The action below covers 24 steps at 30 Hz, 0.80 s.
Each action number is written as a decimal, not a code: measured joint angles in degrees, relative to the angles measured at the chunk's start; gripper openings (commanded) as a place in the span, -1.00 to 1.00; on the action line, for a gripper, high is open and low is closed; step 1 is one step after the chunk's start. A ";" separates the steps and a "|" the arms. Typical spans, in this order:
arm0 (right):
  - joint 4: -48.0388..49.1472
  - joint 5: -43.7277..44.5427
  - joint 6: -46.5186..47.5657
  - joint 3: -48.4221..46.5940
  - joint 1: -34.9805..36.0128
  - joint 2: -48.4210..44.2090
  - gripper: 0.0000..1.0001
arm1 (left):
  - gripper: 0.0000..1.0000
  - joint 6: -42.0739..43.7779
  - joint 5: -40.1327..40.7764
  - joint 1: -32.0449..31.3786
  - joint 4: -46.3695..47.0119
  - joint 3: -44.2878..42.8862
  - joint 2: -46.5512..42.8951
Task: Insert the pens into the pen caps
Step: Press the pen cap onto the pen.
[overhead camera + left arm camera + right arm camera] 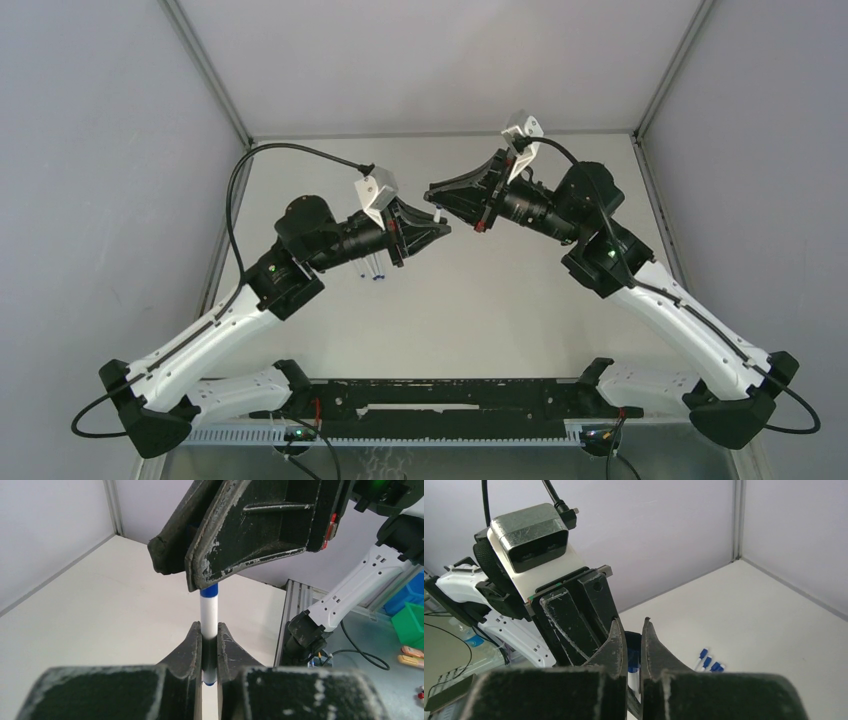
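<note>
Left gripper [209, 635] pinches a white pen [208, 611] in mid-air, long axis aimed straight into the right gripper [632, 632], which clamps the blue cap [210, 589] at the pen's tip; the push should follow that line.

The right end effector [633, 626], fingers nearly together around a dark blue pen cap [633, 650] on a white pen [634, 678], faces the left end effector [586, 630]. Blue-tipped pens [708, 661] lie on the tabletop [774, 615].
</note>
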<state>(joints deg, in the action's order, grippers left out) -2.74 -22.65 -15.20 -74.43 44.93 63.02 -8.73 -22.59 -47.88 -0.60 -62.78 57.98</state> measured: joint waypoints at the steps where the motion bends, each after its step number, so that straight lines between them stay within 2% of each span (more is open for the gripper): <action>1: -0.11 0.02 0.39 -0.15 0.00 0.24 -1.00 | -1.00 -0.26 0.42 -0.02 -0.11 0.00 0.00; 13: 0.20 -0.42 1.62 0.81 -0.46 1.57 -1.00 | -1.00 -2.14 4.52 -0.11 -2.38 0.00 0.00; 24: 12.13 3.50 0.57 12.55 -0.15 0.17 -1.00 | -1.00 -3.89 2.89 2.21 -5.81 0.00 2.32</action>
<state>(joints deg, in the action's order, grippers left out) 9.39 -19.16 -14.63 -61.89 44.77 63.20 -12.62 -19.70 -45.67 -6.42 -62.78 60.29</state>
